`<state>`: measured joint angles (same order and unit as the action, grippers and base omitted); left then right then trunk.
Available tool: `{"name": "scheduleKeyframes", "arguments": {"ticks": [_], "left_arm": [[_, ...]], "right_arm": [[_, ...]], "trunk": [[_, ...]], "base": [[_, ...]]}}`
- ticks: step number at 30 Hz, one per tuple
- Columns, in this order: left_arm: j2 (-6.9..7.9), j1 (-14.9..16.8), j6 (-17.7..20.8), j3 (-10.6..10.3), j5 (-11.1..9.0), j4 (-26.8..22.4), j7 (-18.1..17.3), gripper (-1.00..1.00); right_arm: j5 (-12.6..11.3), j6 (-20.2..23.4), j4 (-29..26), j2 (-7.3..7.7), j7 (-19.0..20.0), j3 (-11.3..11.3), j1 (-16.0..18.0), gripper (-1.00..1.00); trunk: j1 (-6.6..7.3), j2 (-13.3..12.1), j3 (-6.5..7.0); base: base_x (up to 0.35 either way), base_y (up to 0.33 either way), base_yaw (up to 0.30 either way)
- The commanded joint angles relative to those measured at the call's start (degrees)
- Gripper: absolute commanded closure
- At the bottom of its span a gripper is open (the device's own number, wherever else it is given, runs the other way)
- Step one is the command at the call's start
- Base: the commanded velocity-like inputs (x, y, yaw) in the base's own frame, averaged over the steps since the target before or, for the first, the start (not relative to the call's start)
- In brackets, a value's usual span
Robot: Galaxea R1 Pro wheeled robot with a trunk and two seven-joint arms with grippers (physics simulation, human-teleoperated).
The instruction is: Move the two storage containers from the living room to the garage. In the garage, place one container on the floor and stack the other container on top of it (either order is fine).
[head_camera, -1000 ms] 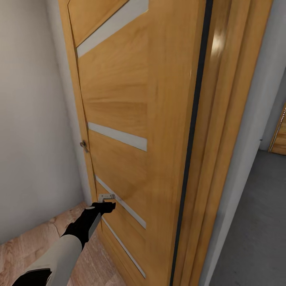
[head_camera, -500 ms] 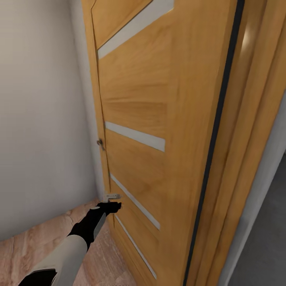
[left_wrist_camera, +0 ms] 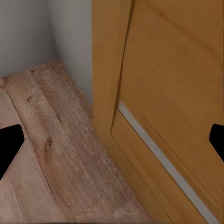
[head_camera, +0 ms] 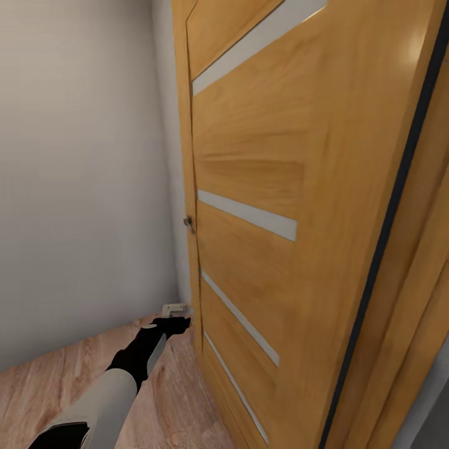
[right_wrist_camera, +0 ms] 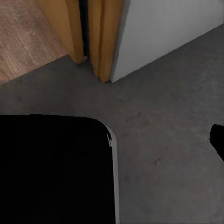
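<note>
Transit step, judged: no containers in sight, only a wooden door (head_camera: 280,187) with pale slats, a grey wall (head_camera: 81,187) and plank floor (head_camera: 37,393). Left claw (head_camera: 178,322) extended low near the door's foot, empty, fingertips (left_wrist_camera: 10,147) spread wide in the wrist view; right claw (right_wrist_camera: 165,144) over grey concrete (right_wrist_camera: 158,116), likewise spread and empty. Next, probably: clear the doorway before seeking the containers.
</note>
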<state>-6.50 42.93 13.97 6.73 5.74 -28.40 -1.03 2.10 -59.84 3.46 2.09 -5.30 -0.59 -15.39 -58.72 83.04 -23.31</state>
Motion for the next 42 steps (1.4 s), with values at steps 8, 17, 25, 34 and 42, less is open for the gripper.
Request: {"name": "scheduleKeyframes", "arguments": {"ticks": [8,17,25,34,42], "left_arm": [[-0.09,0.0,0.3,0.4,0.6,-0.1,-0.1,-1.00],[-0.07,0.0,0.3,0.4,0.6,-0.1,-0.1,-1.00],[-0.06,0.0,0.3,0.4,0.6,-0.1,-0.1,-1.00],[-0.01,0.0,0.3,0.4,0.6,-0.1,-0.1,-1.00],[-0.09,0.0,0.3,0.4,0.6,-0.1,-0.1,-1.00]], "right_arm": [[0.3,-0.2,0.0,0.00,-0.3,0.0,0.0,-1.00],[0.3,-0.2,0.0,0.00,-0.3,0.0,0.0,-1.00],[0.3,-0.2,0.0,-0.01,-0.3,0.0,0.0,-1.00],[0.3,-0.2,0.0,-0.01,-0.3,0.0,0.0,-1.00],[0.3,-0.2,0.1,-0.01,-0.3,0.0,0.0,-1.00]], "trunk": [[0.00,0.0,-0.05],[0.00,0.0,-0.05],[0.00,0.0,-0.05],[0.00,0.0,-0.05],[0.00,0.0,-0.05]], "base": [[0.000,0.000,0.291],[0.000,0.000,0.291],[0.000,0.000,0.291],[0.000,0.000,0.291],[0.000,0.000,0.289]]}}
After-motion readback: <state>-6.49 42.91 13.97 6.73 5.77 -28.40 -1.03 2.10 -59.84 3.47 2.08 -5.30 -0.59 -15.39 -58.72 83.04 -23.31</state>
